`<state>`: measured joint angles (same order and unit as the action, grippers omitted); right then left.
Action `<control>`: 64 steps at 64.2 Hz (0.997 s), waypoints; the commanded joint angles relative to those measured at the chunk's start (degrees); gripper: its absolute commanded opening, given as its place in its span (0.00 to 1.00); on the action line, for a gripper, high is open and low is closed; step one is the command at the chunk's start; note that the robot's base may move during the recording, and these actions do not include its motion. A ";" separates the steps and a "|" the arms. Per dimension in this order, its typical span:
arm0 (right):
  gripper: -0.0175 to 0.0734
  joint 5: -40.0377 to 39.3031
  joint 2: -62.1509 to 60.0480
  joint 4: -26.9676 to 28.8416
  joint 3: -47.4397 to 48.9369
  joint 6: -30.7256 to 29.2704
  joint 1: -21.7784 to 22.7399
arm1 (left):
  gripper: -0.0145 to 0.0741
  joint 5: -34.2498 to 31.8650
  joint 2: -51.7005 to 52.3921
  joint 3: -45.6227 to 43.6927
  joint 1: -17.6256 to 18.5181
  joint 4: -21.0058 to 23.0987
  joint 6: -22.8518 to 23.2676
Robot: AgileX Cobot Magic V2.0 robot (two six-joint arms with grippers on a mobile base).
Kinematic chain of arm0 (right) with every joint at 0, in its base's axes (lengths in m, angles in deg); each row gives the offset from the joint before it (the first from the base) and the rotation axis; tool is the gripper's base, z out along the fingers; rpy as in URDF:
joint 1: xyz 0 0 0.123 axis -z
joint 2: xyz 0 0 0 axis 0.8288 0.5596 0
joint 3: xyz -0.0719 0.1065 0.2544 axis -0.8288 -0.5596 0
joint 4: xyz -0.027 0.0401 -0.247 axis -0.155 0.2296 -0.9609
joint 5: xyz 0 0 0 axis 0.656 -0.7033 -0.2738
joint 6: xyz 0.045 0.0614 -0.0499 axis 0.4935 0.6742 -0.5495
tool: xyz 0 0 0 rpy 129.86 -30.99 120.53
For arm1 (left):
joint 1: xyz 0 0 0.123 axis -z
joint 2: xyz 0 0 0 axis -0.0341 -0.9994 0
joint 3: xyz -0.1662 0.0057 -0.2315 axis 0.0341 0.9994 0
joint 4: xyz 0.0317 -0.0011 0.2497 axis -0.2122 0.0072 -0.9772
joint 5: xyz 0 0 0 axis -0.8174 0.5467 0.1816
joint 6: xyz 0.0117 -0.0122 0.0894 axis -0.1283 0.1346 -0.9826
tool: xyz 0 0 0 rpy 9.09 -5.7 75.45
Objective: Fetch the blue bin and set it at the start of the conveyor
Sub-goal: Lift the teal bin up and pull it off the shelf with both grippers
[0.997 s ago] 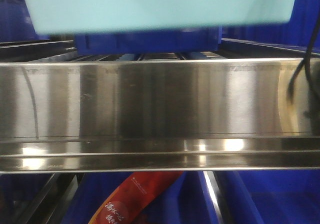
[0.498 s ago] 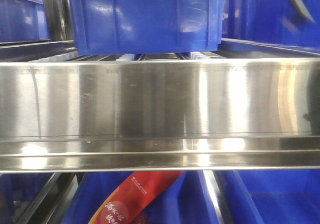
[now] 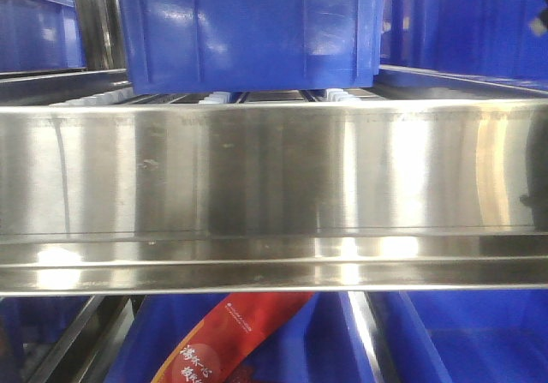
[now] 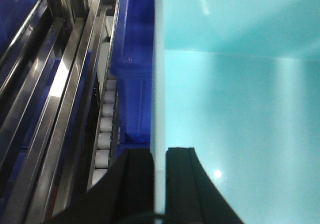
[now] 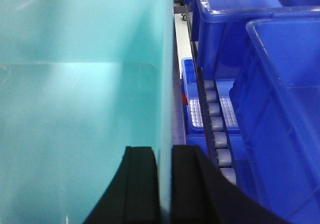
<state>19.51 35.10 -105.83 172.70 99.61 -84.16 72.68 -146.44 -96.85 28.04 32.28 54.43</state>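
The blue bin is a pale turquoise tub. Its inside fills the right of the left wrist view, and it also fills the left of the right wrist view. My left gripper is shut on the bin's left wall, one finger inside and one outside. My right gripper is shut on the bin's right wall the same way. The bin is out of the front view. The conveyor start is out of view.
A shiny steel shelf rail spans the front view. A dark blue crate sits on white rollers behind it. More dark blue crates stand right of the bin. A red packet lies below the rail.
The pale bin, which filled the top of the front view a second ago, has risen out of that view. The dark blue crate behind it now shows fully.
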 commanded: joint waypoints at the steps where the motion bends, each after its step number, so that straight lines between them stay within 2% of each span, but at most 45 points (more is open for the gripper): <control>1: 0.01 -2.23 -0.51 0.55 0.66 -0.50 -0.56 | 0.04 -3.91 0.92 -0.75 0.76 1.06 0.08; 8: 0.01 -2.23 -0.50 0.55 0.66 -0.50 -0.56 | 0.04 -5.43 1.05 -0.75 0.76 -0.02 0.08; 25: 0.01 -2.23 -0.40 0.32 0.66 -0.50 -0.56 | 0.04 -4.06 1.05 -0.75 0.76 -0.29 -0.05; 30: 0.01 -2.23 -0.40 0.21 0.66 -0.50 -0.56 | 0.04 -2.71 1.05 -0.75 0.76 -0.02 -4.95; 33: 0.01 -2.23 -0.40 0.21 0.66 -0.50 -0.56 | 0.04 -2.02 1.05 -0.75 0.76 0.13 -6.28; 44: 0.01 -2.23 -0.40 0.21 0.66 -0.50 -0.56 | 0.04 -1.65 1.05 -0.75 0.76 0.13 -6.28; 55: 0.01 -2.79 -0.40 0.21 0.66 -5.53 -0.56 | 0.04 -1.75 1.05 -0.75 0.76 0.13 -6.28; 64: 0.01 -2.79 -0.40 0.21 0.66 -5.56 -0.56 | 0.04 -1.75 1.05 -0.75 0.76 0.23 -6.28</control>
<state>19.61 35.10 -105.60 172.70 95.61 -84.25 73.39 -146.23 -96.94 28.04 31.52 48.74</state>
